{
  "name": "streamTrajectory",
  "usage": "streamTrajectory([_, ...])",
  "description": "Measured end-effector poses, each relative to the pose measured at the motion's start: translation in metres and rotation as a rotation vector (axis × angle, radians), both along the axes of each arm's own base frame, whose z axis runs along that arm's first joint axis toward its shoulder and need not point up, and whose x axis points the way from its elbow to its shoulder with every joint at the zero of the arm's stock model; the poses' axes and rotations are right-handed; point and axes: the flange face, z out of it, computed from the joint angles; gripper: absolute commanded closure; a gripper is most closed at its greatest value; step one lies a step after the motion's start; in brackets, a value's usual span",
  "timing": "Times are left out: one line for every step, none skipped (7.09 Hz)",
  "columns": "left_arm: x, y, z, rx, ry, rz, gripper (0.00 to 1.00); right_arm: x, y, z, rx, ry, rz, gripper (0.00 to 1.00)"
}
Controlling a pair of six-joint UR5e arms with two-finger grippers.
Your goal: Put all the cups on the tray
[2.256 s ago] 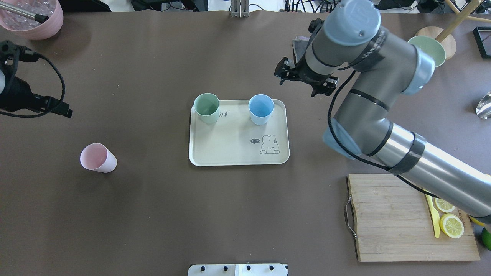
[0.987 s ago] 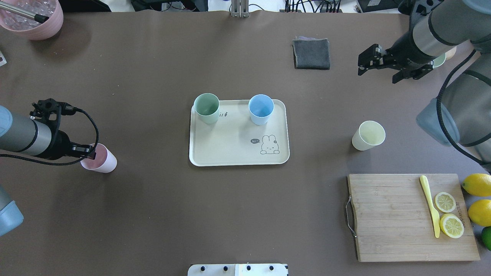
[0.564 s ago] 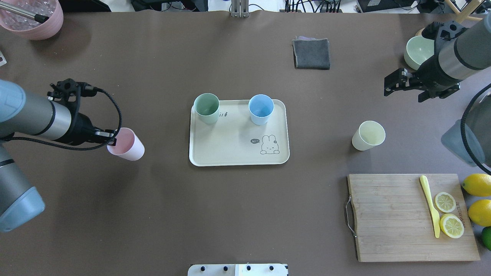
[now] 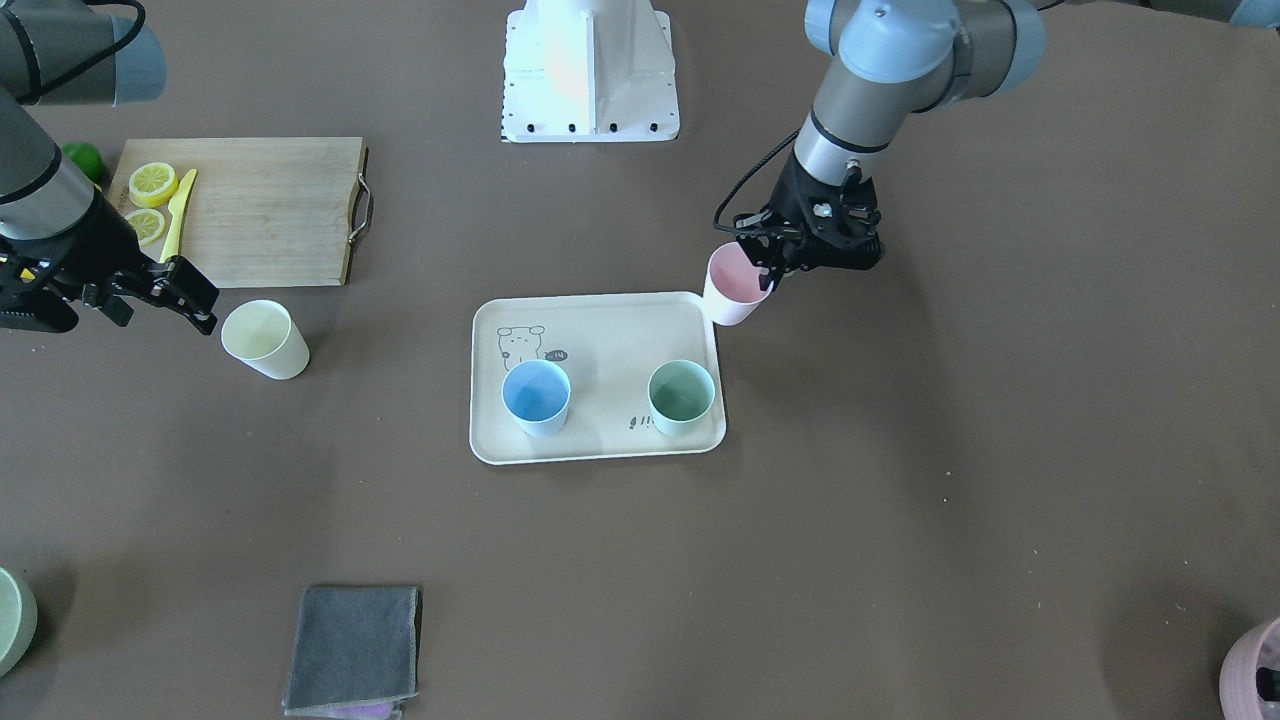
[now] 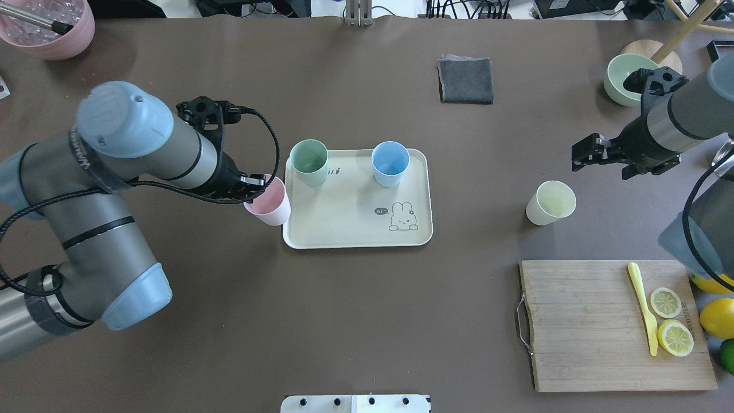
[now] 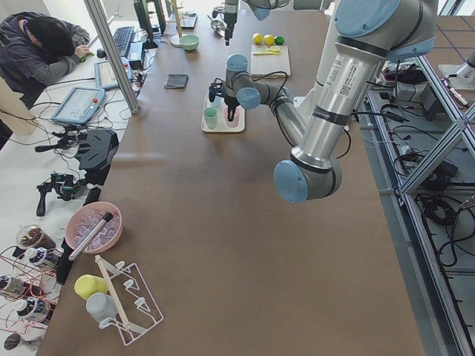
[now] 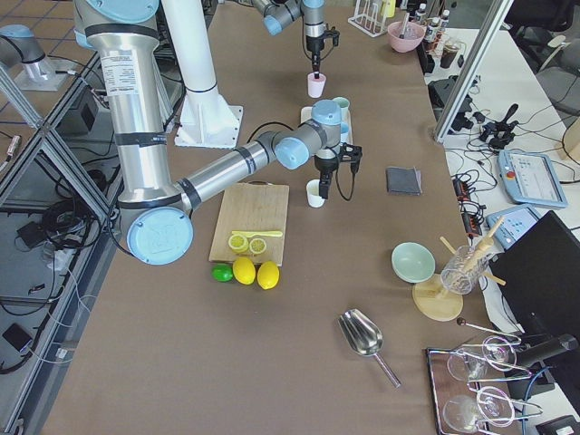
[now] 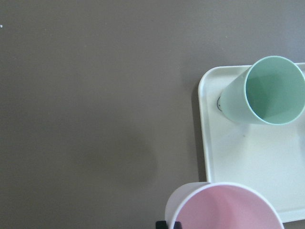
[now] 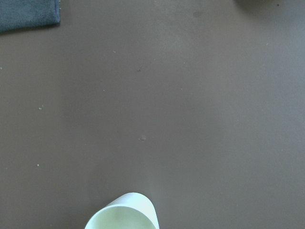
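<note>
The cream tray [image 5: 344, 229] lies mid-table with the mint green cup [image 5: 308, 162] and the light blue cup [image 5: 390, 163] standing upright along its far edge. My left gripper [image 5: 255, 186] is shut on the rim of the light pink cup [image 5: 268, 201] and holds it upright at the tray's left edge; the front view shows the pink cup [image 4: 733, 285] at the tray's corner. The pale yellow cup [image 5: 550, 202] stands on the table right of the tray. My right gripper [image 5: 599, 166] is open and empty, hovering just beyond and right of it.
A wooden cutting board [image 5: 585, 321] with lemon slices and a yellow knife lies front right, with whole lemons [image 5: 717, 315] beside it. A grey cloth [image 5: 465, 80] lies at the back. A green bowl [image 5: 622, 77] sits back right and a pink bowl [image 5: 51, 28] back left.
My left gripper took hold of the pink cup at the table's left and carried it right to the tray's left edge. My right arm swung away from the tray to beside the yellow cup.
</note>
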Motion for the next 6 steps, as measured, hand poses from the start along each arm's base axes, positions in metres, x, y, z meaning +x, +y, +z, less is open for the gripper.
streamTrajectory([0.023,0.000,-0.012,-0.004,-0.003,-0.012,1.00,-0.007,0.003,0.001,-0.002,0.004,-0.006,0.00])
streamTrajectory([0.041,-0.003,-0.019,-0.008,-0.010,-0.022,1.00,-0.013,0.005,0.001,-0.001,0.008,-0.012,0.00])
streamTrajectory([0.052,-0.008,-0.019,-0.011,-0.022,-0.034,1.00,-0.018,0.006,0.002,0.000,0.012,-0.019,0.00])
streamTrajectory([0.060,-0.013,-0.018,-0.006,-0.034,-0.049,0.93,-0.024,0.007,0.004,0.000,0.018,-0.027,0.00])
streamTrajectory([0.066,-0.017,-0.016,0.001,-0.040,-0.061,0.24,-0.030,0.008,0.007,-0.001,0.025,-0.034,0.00])
streamTrajectory([0.069,-0.018,-0.016,0.009,-0.037,-0.064,0.02,-0.035,0.010,0.011,-0.002,0.033,-0.040,0.00])
